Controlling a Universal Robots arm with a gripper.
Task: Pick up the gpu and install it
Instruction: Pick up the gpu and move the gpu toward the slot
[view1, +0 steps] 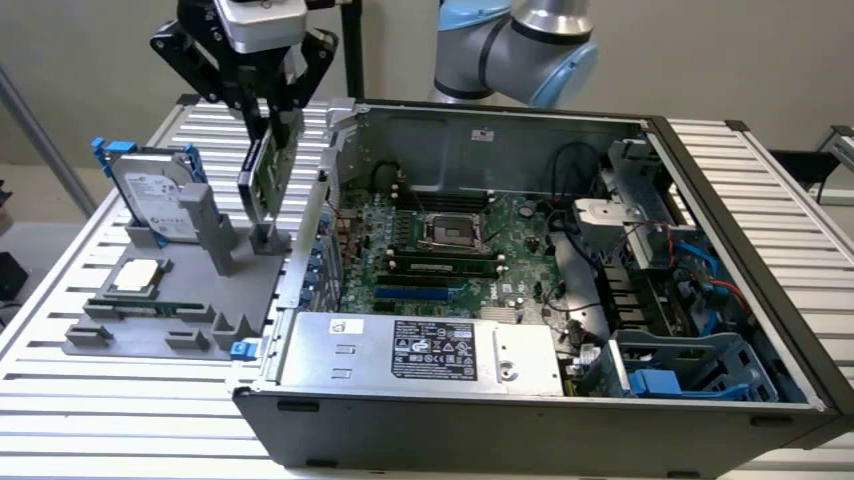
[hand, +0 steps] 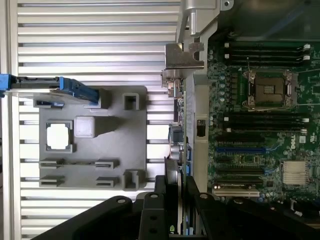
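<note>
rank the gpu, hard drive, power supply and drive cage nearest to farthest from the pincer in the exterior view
1. gpu, held in the pincer.
2. hard drive, upright, at the exterior view's left.
3. power supply, toward the camera.
4. drive cage, at the exterior view's right.

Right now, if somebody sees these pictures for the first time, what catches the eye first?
The open computer case with its green motherboard, on the exterior view's right. At its left, the claw grips the gpu upright over the gray holder, where a hard drive stands.
</note>
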